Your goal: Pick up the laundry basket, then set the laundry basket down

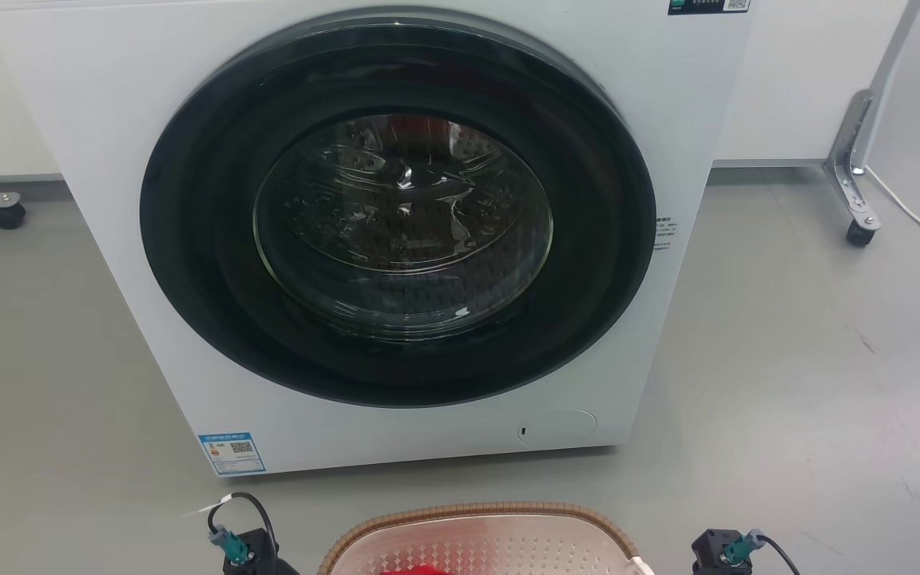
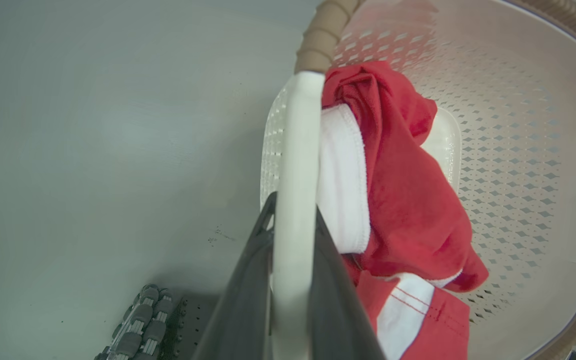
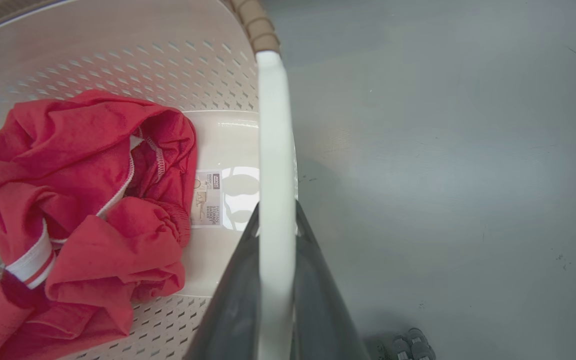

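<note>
left gripper (image 2: 293, 212) and right gripper (image 3: 275, 212) are each pinched tight on a side handle (image 2: 295, 140) of the laundry basket (image 1: 480, 509), which sits between them just in front of the washer (image 1: 69, 160), so I'd guess uneven lifting tips it and dumps the red clothes (image 2: 403, 200)

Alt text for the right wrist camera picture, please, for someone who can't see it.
The right gripper clamps the white handle of the laundry basket, which holds red clothing; grey floor lies alongside.
</note>
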You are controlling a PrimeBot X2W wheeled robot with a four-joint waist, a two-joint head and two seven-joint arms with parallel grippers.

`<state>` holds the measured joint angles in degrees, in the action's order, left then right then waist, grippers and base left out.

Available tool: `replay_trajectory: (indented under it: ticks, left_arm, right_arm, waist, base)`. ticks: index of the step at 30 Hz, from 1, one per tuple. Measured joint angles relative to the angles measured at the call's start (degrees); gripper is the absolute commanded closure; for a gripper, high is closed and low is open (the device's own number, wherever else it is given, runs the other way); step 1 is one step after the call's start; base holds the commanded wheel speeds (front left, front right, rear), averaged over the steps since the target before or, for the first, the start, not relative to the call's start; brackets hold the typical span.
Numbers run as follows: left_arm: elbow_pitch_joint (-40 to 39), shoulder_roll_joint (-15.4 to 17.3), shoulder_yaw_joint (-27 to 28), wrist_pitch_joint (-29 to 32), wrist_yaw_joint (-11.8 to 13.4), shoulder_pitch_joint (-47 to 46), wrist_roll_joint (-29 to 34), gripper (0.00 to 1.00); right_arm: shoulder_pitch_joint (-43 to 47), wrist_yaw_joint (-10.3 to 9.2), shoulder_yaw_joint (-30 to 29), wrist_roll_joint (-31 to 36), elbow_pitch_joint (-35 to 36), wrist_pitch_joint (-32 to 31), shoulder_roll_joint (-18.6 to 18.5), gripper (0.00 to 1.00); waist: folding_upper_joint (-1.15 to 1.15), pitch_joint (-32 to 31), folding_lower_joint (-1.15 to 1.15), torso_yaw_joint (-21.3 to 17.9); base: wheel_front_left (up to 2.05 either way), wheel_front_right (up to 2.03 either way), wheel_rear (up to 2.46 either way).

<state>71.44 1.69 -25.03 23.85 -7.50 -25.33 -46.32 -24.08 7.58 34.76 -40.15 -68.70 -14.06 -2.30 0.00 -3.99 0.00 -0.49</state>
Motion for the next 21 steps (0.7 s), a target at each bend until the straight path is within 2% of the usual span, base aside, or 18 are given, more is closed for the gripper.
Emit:
replay_trajectory:
  ticks: [21]
  left_arm:
    - [-0.1, 0.0, -1.1, -1.3, 0.0, 0.0, -0.4, 1.00]
  right_arm:
    - [0.0, 0.00, 1.6, -1.0, 0.5, 0.6, -0.4, 1.00]
  waist:
    - [0.00, 0.8, 0.00, 0.4]
  base:
    - [0.00, 0.00, 0.00]
